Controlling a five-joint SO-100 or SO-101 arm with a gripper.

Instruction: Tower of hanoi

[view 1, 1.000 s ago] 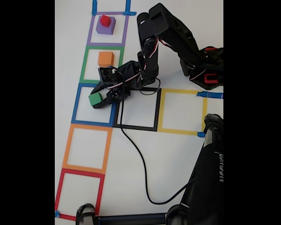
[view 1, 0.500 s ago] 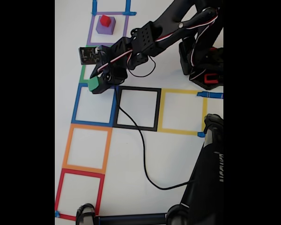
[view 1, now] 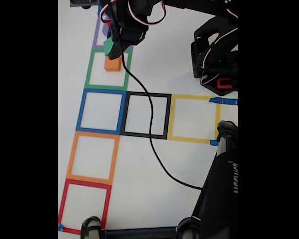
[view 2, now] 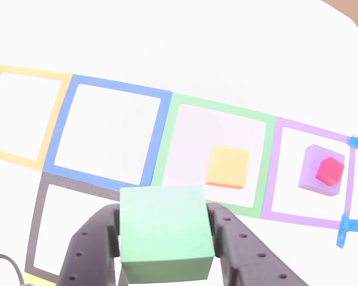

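Aloft, the fingers [view 2: 165,250] clasp the green cube [view 2: 165,232] near the orange cube [view 2: 227,167].

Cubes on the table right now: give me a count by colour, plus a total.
Green cube, held in the gripper: 1
Orange cube, in the green tape square: 1
Purple cube, in the purple tape square: 1
Red cube, on top of the purple cube: 1
Total: 4

In the other view, the small red cube [view 2: 329,170] is sitting on the larger purple cube [view 2: 314,179], right of the orange cube [view 2: 227,167]; the green cube [view 2: 165,232] is sitting between the black two-finger gripper [view 2: 166,238] fingers, nearer.
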